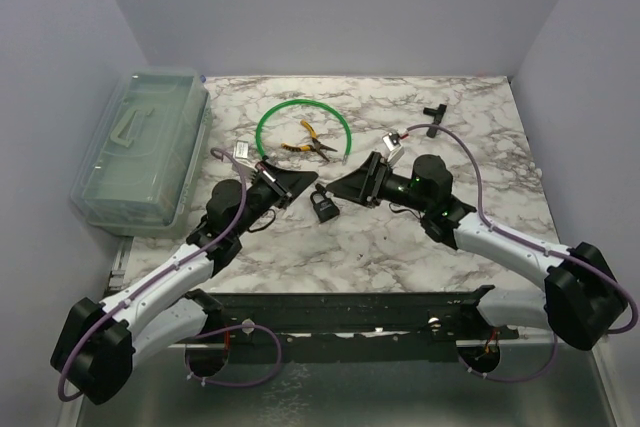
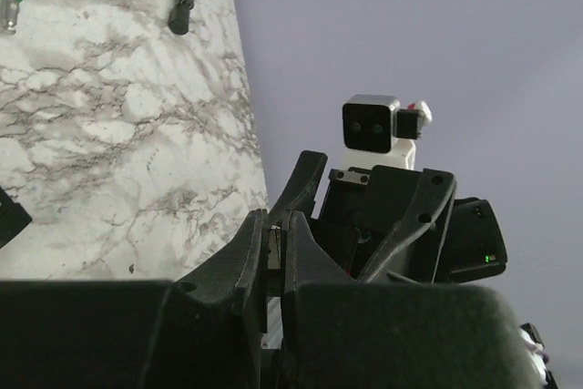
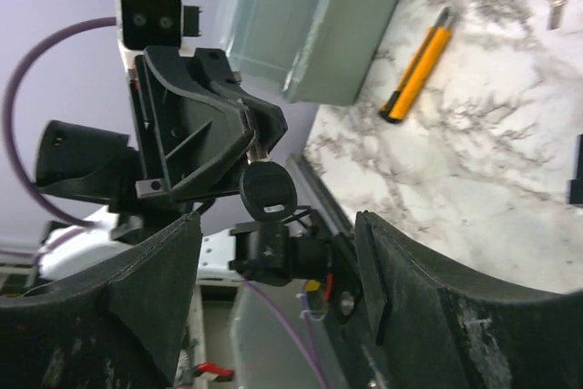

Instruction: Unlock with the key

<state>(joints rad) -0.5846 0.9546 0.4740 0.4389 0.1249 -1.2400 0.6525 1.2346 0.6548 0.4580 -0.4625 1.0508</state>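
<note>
Left gripper (image 2: 275,221) nearly closed, pinching the thin silvery key (image 2: 273,257) over the middle of the counter (image 1: 420,137) | black padlock (image 1: 322,206) on the counter well below its tips | right gripper (image 3: 278,223) opposite, jaws wide apart, holding nothing

clear lidded box (image 1: 140,147) | green cable loop (image 1: 298,100) | yellow-handled pliers (image 1: 308,145) | marble table (image 1: 400,247)

Count: robot arms (image 1: 170,282) 2; padlock (image 1: 322,207) 1; pliers (image 1: 307,145) 1 pair; green cable loop (image 1: 272,117) 1; clear plastic box (image 1: 140,147) 1; small black fitting (image 1: 433,109) 1.
</note>
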